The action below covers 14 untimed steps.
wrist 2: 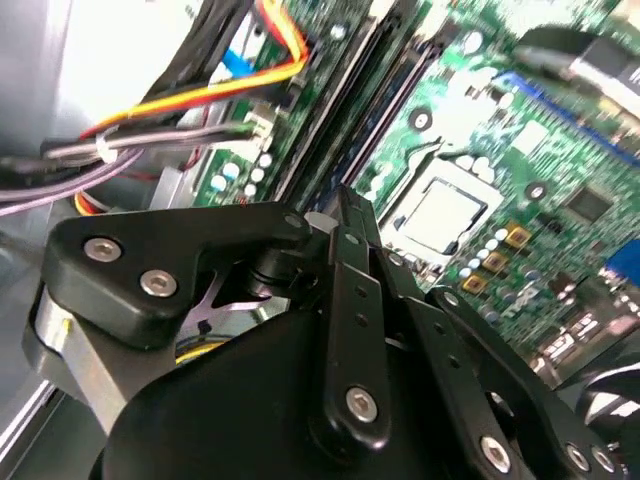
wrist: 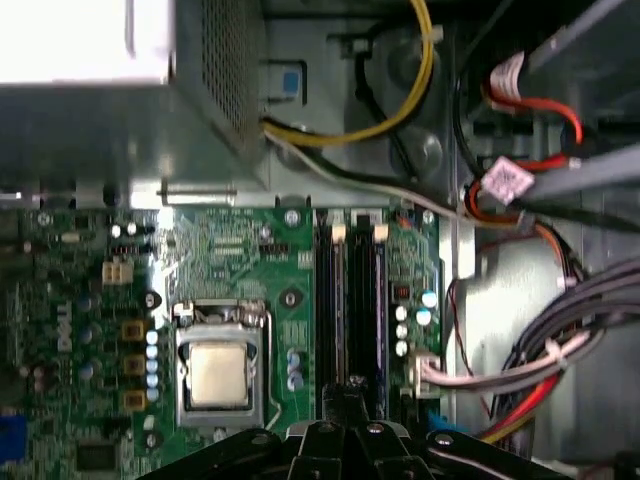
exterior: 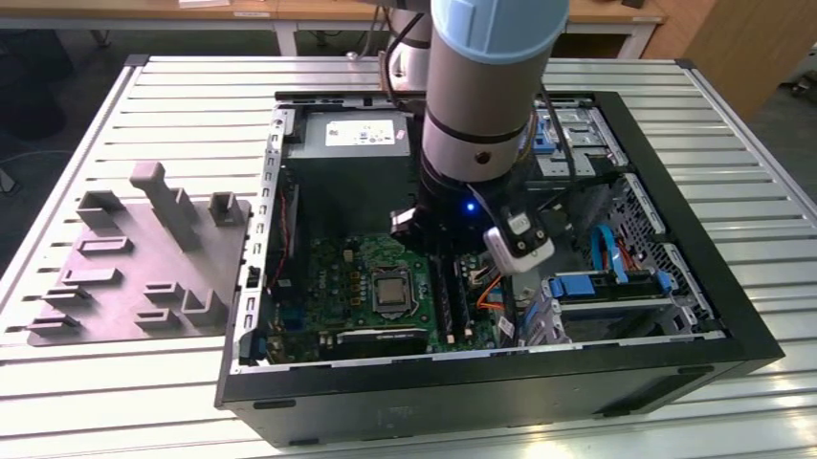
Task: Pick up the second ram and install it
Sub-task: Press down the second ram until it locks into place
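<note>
One gripper point(wrist: 352, 392) – fingers together over the slot rails point(wrist: 352, 300) – inside a computer case point(exterior: 664, 172) on a slatted table point(exterior: 191, 105).

Setting was a robotics lab or test workshop. An opened desktop computer case point(exterior: 511, 382) lay on a slatted aluminium bench point(exterior: 191, 96) filling most of the frame. A grey moulded fixture block point(exterior: 141, 258) sat at left of the frame. Wooden worktables point(exterior: 306, 11) ran along the top edge; bare floor at upper right.
</note>
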Motion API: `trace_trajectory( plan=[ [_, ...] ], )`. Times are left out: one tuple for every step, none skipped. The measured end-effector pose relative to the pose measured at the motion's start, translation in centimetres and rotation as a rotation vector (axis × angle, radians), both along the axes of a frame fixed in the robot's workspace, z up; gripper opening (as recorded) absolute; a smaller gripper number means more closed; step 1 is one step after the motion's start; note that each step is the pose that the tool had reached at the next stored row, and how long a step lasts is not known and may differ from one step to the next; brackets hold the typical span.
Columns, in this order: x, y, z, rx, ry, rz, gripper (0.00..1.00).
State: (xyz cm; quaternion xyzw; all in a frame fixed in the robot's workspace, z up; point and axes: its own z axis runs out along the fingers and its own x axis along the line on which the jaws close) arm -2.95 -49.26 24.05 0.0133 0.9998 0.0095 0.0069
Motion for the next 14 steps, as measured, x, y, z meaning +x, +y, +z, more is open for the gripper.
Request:
trace_trajectory(
  plan=[
    [0.0, -0.31, 0.0, 0.0001, 0.0, 0.0, 0.1],
    [0.0, -0.61, 0.01, -0.0002, 0.0001, 0.0, 0.1],
    [0.0, -0.91, 0.0, 0.0, 0.0, 0.0, 0.1],
    [0.0, -1.18, 0.0, -0.0001, 0.0, 0.0, 0.1],
    [0.0, -1.43, 0.0, -0.0001, 0.0, 0.0, 0.1],
    [0.0, -1.61, -0.01, 0.0, 0.0, 0.0, 0.1],
    [0.0, -1.77, -0.01, 0.0, 0.0, 0.0, 0.1],
    [0.0, -1.93, -0.01, -0.0001, 0.0, 0.0, 0.1],
    [0.0, -2.11, -0.02, -0.0001, 0.0, 0.0, 0.1],
    [0.0, -2.31, -0.02, -0.0001, 0.0001, 0.0, 0.1],
    [0.0, -2.49, -0.03, -0.0001, 0.0002, 0.0, 0.1],
    [0.0, -2.61, -0.05, -0.0001, 0.0002, -0.001, 0.1],
    [0.0, -2.69, -0.08, 0.0, 0.0003, -0.001, 0.1],
    [0.0, -2.73, -0.12, 0.0, 0.0005, -0.001, 0.1]
  ],
)
